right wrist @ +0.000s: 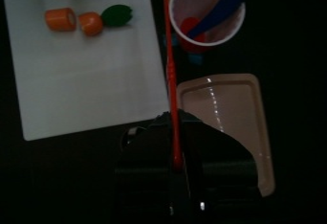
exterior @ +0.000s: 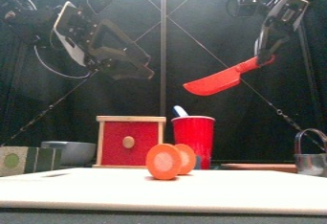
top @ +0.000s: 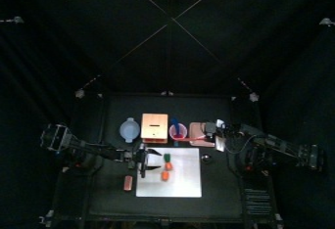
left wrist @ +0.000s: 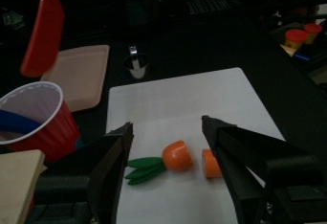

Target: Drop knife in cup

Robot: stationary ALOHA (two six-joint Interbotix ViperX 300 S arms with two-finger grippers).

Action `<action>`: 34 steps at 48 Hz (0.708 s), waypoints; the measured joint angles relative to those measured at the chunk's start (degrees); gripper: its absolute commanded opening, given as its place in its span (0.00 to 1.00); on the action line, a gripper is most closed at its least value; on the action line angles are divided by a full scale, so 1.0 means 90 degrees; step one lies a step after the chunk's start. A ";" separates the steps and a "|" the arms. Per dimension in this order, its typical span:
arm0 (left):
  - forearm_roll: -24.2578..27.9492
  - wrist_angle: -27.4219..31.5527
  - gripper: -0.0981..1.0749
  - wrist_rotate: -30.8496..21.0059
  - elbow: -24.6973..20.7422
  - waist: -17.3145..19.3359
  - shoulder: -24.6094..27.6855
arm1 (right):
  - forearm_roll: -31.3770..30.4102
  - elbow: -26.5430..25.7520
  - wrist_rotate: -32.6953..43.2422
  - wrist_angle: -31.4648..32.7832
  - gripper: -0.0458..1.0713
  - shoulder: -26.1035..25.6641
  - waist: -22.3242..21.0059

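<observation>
The cup (exterior: 194, 142) is a red plastic cup standing behind the white board; from above it is small and round with a pinkish inside (top: 178, 129). A blue utensil lies in it (right wrist: 225, 6). My right gripper (exterior: 267, 54) is shut on the handle of a red knife (exterior: 220, 78) and holds it in the air, above and to the right of the cup, blade tilted down toward it. The right wrist view shows the knife edge-on (right wrist: 166, 56) beside the cup's rim (right wrist: 205, 17). My left gripper (left wrist: 166, 137) is open over the carrot pieces (left wrist: 177, 155), holding nothing.
A white cutting board (top: 186, 182) carries two orange carrot pieces (exterior: 169, 160) and a green top (left wrist: 147, 168). An orange square box (exterior: 130, 142), a grey-blue bowl (top: 128, 129) and a pink tray (right wrist: 230, 123) stand behind it. A dark object (exterior: 311, 156) sits at the far right.
</observation>
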 measured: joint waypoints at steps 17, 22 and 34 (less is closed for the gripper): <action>-0.0098 -0.0010 0.87 0.0000 0.0225 0.0088 -0.0146 | -0.0801 -0.1533 -0.0312 0.1240 0.23 0.1953 0.0137; -0.0137 0.0000 0.87 0.0000 0.0283 0.0107 -0.0146 | -0.0498 -0.1680 -0.0576 0.1250 0.23 0.2148 0.0146; -0.0156 -0.0010 0.87 0.0000 0.0312 0.0127 -0.0146 | -0.0576 -0.1729 -0.0527 0.1289 0.26 0.2490 0.0176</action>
